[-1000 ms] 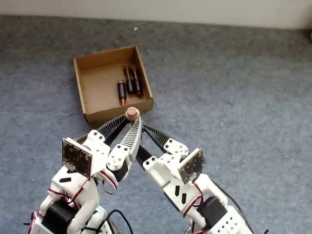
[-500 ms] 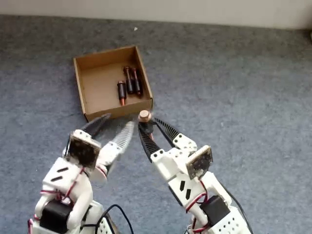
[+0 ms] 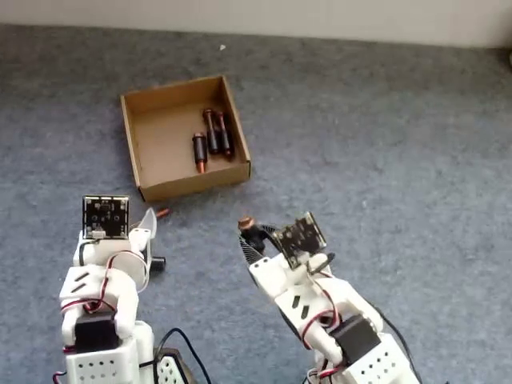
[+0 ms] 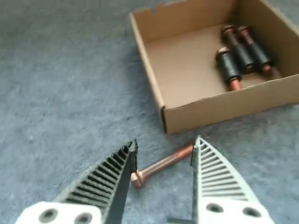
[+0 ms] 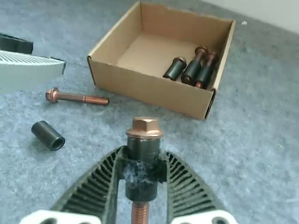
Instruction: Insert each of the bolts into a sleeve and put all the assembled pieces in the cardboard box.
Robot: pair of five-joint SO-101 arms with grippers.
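Observation:
The cardboard box [image 3: 192, 182] stands at the back left with three bolt-and-sleeve pieces [image 3: 210, 138] lying inside. My right gripper [image 3: 252, 238] is shut on a black sleeve with a copper bolt through it [image 5: 142, 151], held above the carpet in front of the box [image 5: 145, 88]. A loose copper bolt [image 4: 161, 164] lies on the carpet just in front of the box [image 4: 224, 105]. My left gripper [image 4: 164, 143] hangs open over that bolt [image 3: 162, 213], one finger on each side. A loose black sleeve [image 5: 48, 135] lies on its side near the left arm [image 3: 158, 263].
Grey carpet covers the whole table. A pale wall edge runs along the far side [image 3: 320, 20]. In the right wrist view, a finger of the left gripper [image 5: 28, 70] shows beside the loose bolt [image 5: 77, 98].
Both grippers met at the bolt head by the box front a second ago. The left let go and drew back over the loose bolt. The right pulled back holding the assembled piece.

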